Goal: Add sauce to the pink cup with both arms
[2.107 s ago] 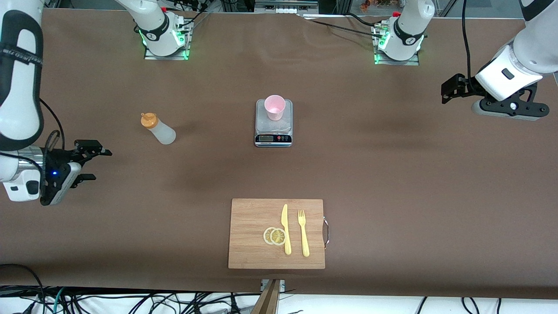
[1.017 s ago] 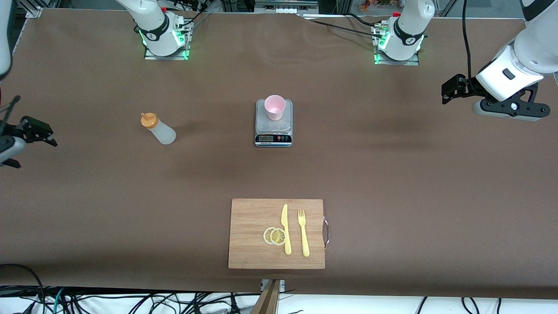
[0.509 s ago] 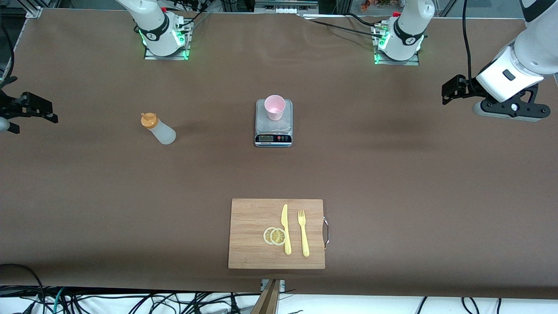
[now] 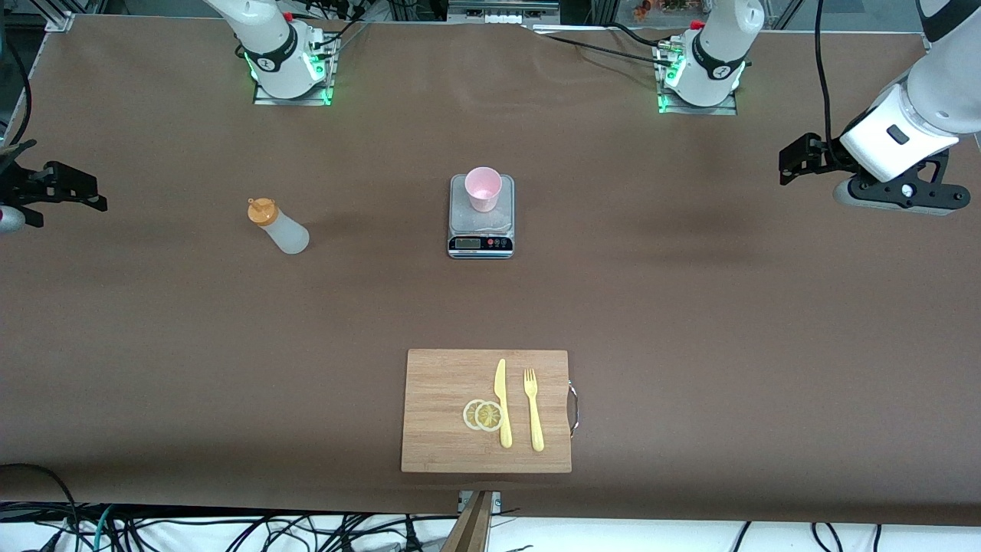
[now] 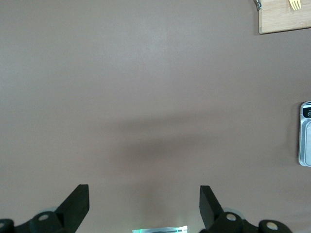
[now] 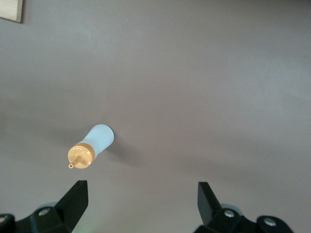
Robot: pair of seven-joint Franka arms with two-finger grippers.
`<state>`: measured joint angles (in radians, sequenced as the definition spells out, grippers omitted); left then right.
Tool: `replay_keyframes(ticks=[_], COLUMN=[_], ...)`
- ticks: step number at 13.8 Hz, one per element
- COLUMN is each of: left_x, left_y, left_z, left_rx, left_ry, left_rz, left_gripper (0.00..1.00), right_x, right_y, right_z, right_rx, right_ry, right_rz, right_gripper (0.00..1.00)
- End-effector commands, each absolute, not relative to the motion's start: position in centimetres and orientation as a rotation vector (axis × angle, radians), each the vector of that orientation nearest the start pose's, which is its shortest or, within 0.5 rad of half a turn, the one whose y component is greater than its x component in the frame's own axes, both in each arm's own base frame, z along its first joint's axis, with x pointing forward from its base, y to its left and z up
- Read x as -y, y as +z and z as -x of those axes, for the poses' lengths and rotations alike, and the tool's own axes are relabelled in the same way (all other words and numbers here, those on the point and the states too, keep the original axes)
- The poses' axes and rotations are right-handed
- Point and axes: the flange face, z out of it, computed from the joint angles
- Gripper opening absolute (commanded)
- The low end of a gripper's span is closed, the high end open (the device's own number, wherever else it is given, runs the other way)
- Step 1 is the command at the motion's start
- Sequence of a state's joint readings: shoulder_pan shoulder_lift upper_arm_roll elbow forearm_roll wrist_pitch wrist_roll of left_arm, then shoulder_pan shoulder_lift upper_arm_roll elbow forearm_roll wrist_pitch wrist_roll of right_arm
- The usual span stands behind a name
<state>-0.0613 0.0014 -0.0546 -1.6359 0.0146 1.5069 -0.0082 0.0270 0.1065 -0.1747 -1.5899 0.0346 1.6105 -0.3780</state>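
We keep both hands open and high, the right hand [image 4: 77, 193] and left hand [image 4: 797, 157] at the worktop's ends, bottle [image 4: 278, 227] standing apart from the cup [image 4: 483, 188] on the scale [image 4: 480, 230]; whether sauce is already inside, we cannot judge.

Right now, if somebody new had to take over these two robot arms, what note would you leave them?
Left claw: open, holding nothing, up over the left arm's end of the table.
Right claw: open, holding nothing, over the right arm's end.
Sauce bottle: upright on the table, orange cap on, toward the right arm's end.
Pink cup: upright on the scale mid-table; whether it holds sauce cannot be seen.
Done or left: this fits both before pouring and after the bottle was set back. Check the cup.
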Motion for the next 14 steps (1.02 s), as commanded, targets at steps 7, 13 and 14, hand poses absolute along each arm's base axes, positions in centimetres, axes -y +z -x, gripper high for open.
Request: replay_keyframes(ticks=[7, 13, 14], left_x=[6.0, 6.3, 6.4], left_y=[59.2, 59.3, 59.3], left_z=[-54.2, -54.2, -54.2], left_rx=[-0.181, -0.188, -0.188], left_ry=[0.241, 0.238, 0.238], left_rz=[3.11, 3.108, 3.108], left_gripper=[1.0, 1.0, 1.0], right_x=[7.5, 7.4, 7.5], right_y=[55.8, 54.9, 54.9], right_z=[-56.6, -57.8, -57.8], right_rx=[0.232, 0.16, 0.16], right_ry=[0.148, 0.177, 0.178], right_rz=[3.107, 3.113, 3.11], right_gripper=[1.0, 1.0, 1.0])
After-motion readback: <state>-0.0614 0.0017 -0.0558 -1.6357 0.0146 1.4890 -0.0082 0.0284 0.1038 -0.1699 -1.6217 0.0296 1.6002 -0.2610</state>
